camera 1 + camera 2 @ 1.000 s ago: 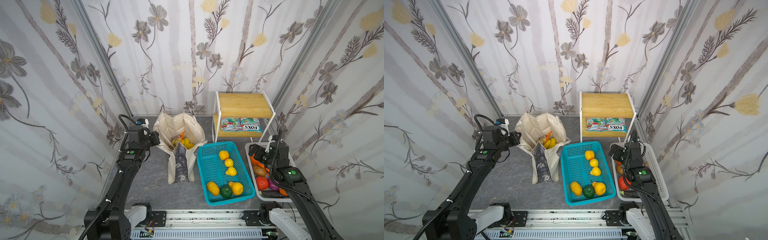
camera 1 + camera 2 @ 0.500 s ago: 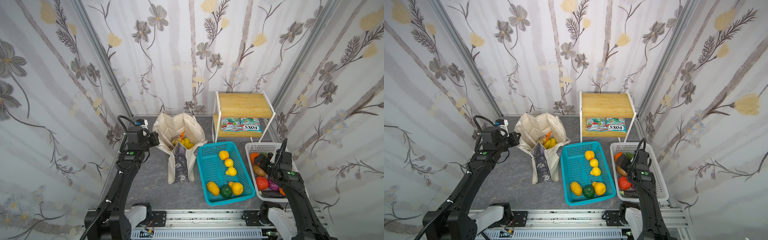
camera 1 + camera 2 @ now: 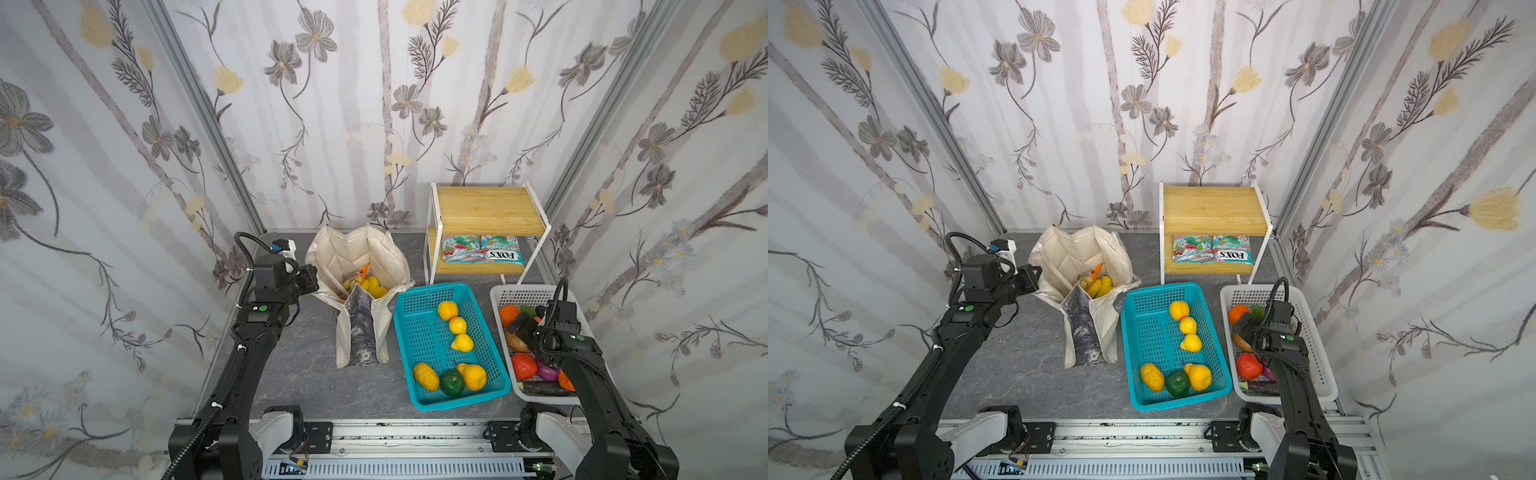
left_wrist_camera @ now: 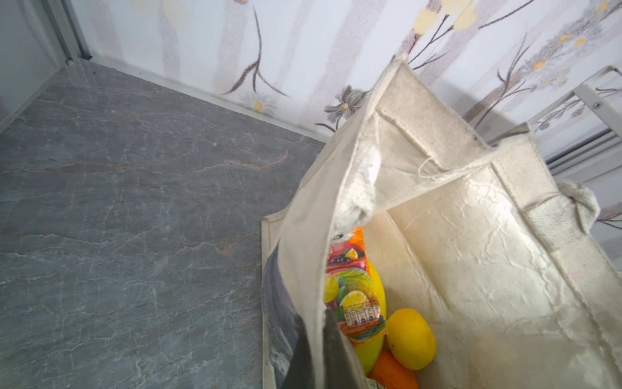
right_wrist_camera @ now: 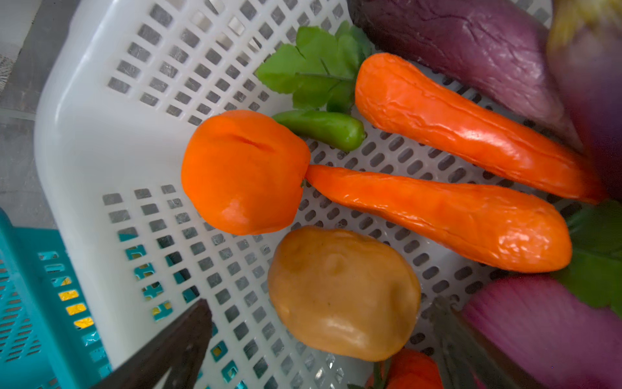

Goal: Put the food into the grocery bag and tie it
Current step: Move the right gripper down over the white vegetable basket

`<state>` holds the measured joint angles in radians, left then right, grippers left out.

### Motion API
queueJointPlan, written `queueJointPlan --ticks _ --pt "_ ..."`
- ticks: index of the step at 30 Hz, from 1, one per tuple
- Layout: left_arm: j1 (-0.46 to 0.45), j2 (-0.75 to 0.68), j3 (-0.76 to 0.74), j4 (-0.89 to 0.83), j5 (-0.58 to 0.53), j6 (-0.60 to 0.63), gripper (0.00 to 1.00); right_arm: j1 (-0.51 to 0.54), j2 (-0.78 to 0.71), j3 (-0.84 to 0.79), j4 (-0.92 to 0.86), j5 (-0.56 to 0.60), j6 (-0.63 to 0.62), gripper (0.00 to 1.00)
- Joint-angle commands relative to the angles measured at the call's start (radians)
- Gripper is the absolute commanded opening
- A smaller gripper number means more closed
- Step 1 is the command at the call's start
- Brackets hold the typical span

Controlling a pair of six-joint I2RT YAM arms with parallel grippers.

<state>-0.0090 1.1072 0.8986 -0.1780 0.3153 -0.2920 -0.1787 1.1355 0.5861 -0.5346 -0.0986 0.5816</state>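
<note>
The cream grocery bag stands open at the back left. My left gripper is shut on its near rim, the cloth pinched between the jaws. Inside the grocery bag lie an orange-and-green snack packet, a small yellow fruit, an orange and bananas. My right gripper hangs open low in the white basket, its fingers on either side of a brown bulb without touching it. Another orange lies just beyond.
Two carrots, a green pepper and purple vegetables crowd the white basket. A teal basket holding several fruits sits between it and the bag. A wooden shelf at the back holds two sweet packets.
My right arm has drawn back and dropped lower into the white basket, ending over the brown bulb with its jaws a little wider. The left arm and bag have not moved.
</note>
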Motion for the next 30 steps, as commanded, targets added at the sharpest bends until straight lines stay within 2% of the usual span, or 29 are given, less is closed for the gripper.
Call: queueJointPlan --ticks 1,16,23,30 --pt "0.002 -0.007 -0.006 0.002 0.008 -0.003 0.00 0.000 0.015 0.007 0.025 0.025 0.009 1.00" --pt "0.005 -0.024 -0.015 0.002 0.000 0.000 0.00 0.001 0.136 0.011 0.131 -0.005 0.016 0.99" --pt "0.007 -0.029 -0.019 0.002 -0.005 0.005 0.00 0.001 0.170 -0.005 0.194 -0.075 0.038 0.95" --pt "0.009 -0.032 -0.020 0.002 -0.006 0.007 0.00 0.000 0.178 -0.028 0.236 -0.084 0.043 0.87"
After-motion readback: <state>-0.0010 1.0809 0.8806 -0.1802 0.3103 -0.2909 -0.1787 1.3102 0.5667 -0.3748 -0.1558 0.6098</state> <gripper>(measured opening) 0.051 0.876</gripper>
